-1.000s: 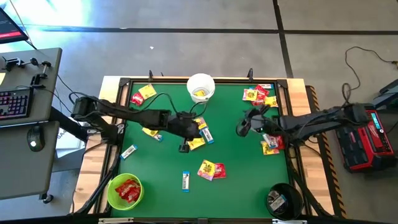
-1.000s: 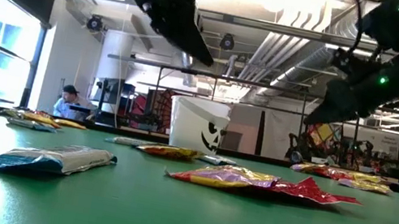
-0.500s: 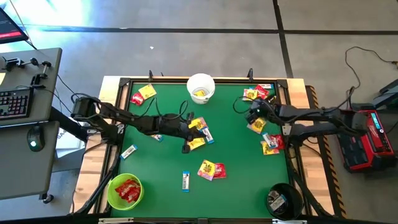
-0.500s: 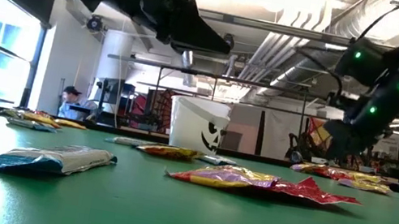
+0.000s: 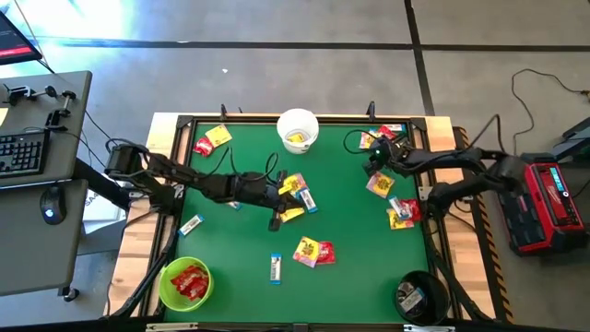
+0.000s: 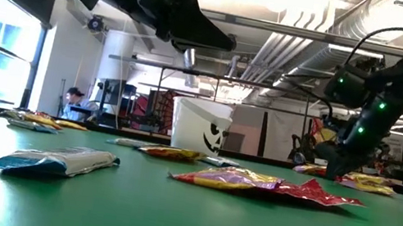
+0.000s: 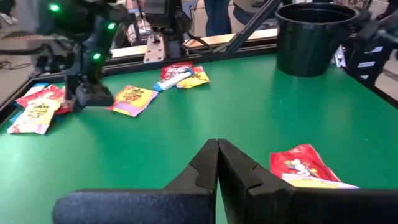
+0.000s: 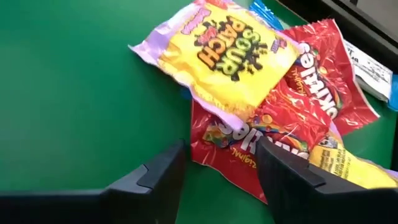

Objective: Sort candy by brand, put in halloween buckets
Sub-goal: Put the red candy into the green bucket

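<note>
Currently the right gripper (image 8: 221, 163) is hovering low with its dark fingers spread apart, holding nothing. Just ahead of its fingertips a yellow packet with pink print (image 8: 231, 55) is lying on top of a red crinkled foil packet (image 8: 292, 134), both touching in a small pile at the table's far right corner (image 5: 383, 138). Beyond that pile a white-and-blue narrow bar (image 8: 367, 65) is resting.

Left gripper (image 7: 217, 163) is sitting over mid-table with fingers pressed together, empty. A red and yellow packet (image 7: 305, 167) is lying just beside its tip; the black round plastic pail (image 7: 309, 36) is standing well ahead of it. The white round pail (image 5: 298, 129) is standing near it, the lime green round pail (image 5: 184, 282) well apart, on the green table mat (image 5: 359, 267).
</note>
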Available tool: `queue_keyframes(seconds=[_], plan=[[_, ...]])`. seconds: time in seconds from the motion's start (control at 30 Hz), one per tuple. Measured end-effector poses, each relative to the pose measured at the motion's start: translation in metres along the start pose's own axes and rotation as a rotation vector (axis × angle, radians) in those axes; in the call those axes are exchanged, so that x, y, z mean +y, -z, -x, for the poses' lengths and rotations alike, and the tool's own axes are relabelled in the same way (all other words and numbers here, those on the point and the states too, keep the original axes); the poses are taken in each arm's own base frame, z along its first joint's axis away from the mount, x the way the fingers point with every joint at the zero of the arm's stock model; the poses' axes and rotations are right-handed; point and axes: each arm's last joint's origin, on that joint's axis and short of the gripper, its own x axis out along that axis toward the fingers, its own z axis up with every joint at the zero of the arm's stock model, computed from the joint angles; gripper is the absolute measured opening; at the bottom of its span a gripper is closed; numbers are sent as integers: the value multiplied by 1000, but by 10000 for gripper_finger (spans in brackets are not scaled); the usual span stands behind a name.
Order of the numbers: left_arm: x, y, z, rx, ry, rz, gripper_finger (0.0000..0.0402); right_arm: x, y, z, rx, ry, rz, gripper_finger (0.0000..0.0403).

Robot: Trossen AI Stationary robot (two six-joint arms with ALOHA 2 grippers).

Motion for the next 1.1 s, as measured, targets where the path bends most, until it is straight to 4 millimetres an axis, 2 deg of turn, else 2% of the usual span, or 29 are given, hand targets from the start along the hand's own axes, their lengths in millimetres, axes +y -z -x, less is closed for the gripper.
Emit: queue_keyframes(seconds=[0.1, 0.17, 0.4, 0.77, 0.93, 1.1], plan=[[-4, 0, 0, 0, 9, -9, 0, 0, 1, -7, 14, 24, -9, 179], [-7, -1, 0, 0, 15, -12, 0, 0, 1, -8, 13, 33, -12, 159], [-13, -1, 0, 4, -9, -23, 0, -1, 0, -5, -4, 27, -10, 14], [-16, -2, 0, 9, -42, -37, 0, 11, 4, 26, -25, -118, 20, 2], [-17, -6, 6, 21, -74, -41, 0, 29, 9, 48, -73, -236, 59, 1], [-24, -14, 22, 62, -54, -53, 0, 52, 16, 70, -149, -371, 107, 0]])
